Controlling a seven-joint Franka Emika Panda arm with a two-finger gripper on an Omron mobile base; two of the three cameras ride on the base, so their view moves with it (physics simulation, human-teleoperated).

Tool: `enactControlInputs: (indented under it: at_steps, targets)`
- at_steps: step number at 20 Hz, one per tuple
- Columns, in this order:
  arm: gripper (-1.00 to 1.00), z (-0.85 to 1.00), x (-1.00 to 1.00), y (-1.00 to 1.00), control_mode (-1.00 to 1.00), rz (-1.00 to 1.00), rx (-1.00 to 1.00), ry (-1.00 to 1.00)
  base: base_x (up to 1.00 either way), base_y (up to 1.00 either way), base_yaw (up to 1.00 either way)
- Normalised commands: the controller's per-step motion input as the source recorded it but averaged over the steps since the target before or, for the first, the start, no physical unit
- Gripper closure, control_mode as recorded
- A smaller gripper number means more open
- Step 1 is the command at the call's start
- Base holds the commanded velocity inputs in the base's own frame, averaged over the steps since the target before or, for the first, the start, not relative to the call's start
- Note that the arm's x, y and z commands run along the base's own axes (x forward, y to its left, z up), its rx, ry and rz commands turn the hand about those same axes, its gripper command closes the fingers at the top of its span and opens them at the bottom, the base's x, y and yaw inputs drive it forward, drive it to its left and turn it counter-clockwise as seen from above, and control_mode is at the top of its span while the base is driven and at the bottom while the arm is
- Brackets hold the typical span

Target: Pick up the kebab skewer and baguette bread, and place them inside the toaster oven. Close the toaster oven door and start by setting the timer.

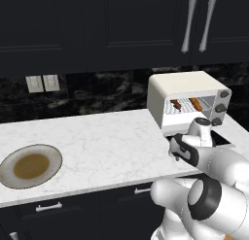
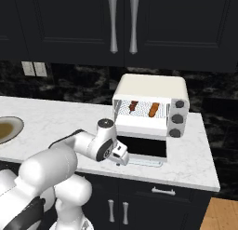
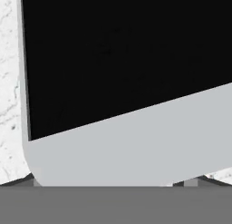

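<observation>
Done: skewer (image 2: 133, 105) and baguette (image 2: 153, 109) on oven (image 2: 149, 87) rack.
Left: shut door (image 2: 143, 148), set timer.
End effector (image 2: 122, 158): released, at door's 9 o'clock edge.

Arm (image 1: 214, 176) is built from glossy white rounded shells, bulbous at each joint. Dark grey/black bands are seen at the joints, widest ring at 5 o'clock in the left base view. Wrist link (image 2: 100, 143) is capped by a flat grey disc. A black collar is fitted behind the hand (image 1: 187, 149). No cables or screws can be made out.
</observation>
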Motion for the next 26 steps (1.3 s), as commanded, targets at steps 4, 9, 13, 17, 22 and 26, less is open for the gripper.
enactControlInputs:
  at_steps: [4,9,13,17,22,26]
  targets:
    - [-1.0,-0.04,0.24,0.0,-1.0,0.0,0.0,-0.09,0.0,0.0,0.0]
    - [-1.0,-0.21,-0.09,0.0,-1.0,0.0,0.0,-0.1,0.0,0.0,0.0]
    - [-1.0,-0.24,-0.48,0.0,-1.0,0.0,0.0,-0.14,0.0,0.0,0.0]
    - [-1.0,-0.14,-0.34,0.24,-1.0,0.0,0.0,-0.1,0.0,0.0,0.0]
    - [-1.0,-0.07,-0.32,0.44,-1.0,0.0,0.0,-0.14,0.0,0.0,0.0]
    - [-1.0,-0.32,0.0,0.68,-1.0,0.0,0.0,-0.13,0.0,0.0,0.0]
